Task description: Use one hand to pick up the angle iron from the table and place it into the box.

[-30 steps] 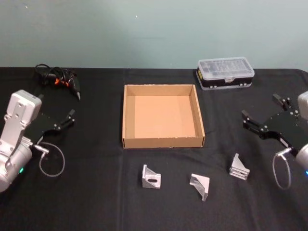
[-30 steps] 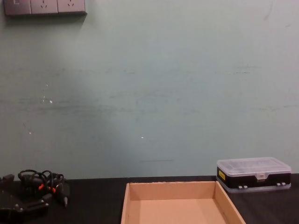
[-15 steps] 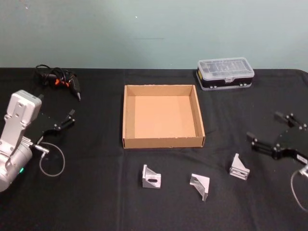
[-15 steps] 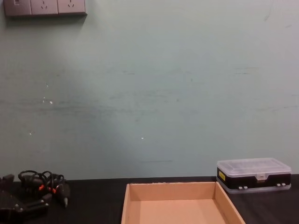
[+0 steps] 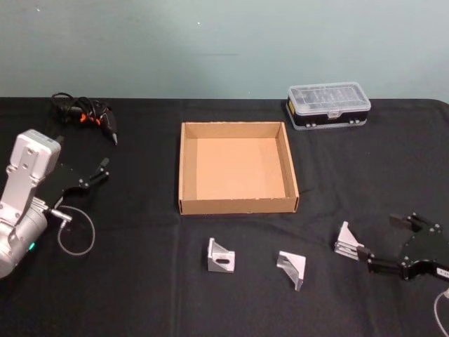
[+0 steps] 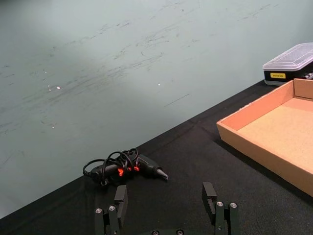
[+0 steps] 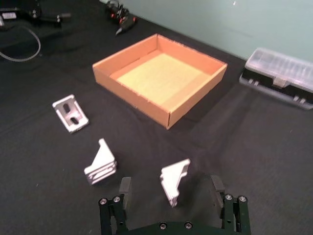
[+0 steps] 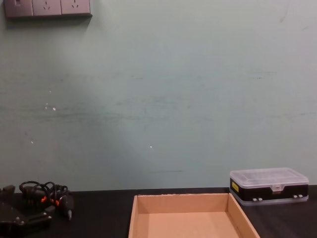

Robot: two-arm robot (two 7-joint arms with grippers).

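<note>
The black table (image 5: pixel 140 295) holds the cardboard box (image 5: pixel 237 206) at its middle. The right gripper (image 5: pixel 379 236) is at the near right with its fingers spread wide. The left gripper (image 5: pixel 98 172) is parked at the left, also spread. The angle iron (image 5: pixel 346 241) stands on the table near the box's right corner, just left of the right gripper's fingertips and not touching them. A second bracket (image 5: pixel 291 269) and a third bracket (image 5: pixel 221 257) lie further left.

Lab bench: black table (image 5: pixel 140 295), bare green wall (image 8: pixel 158 99), power sockets (image 8: pixel 47 7).

Clear-lidded black case (image 5: pixel 328 107), tangled black cable bundle (image 5: pixel 84 114), wall sockets (image 8: pixel 47 7)
</note>
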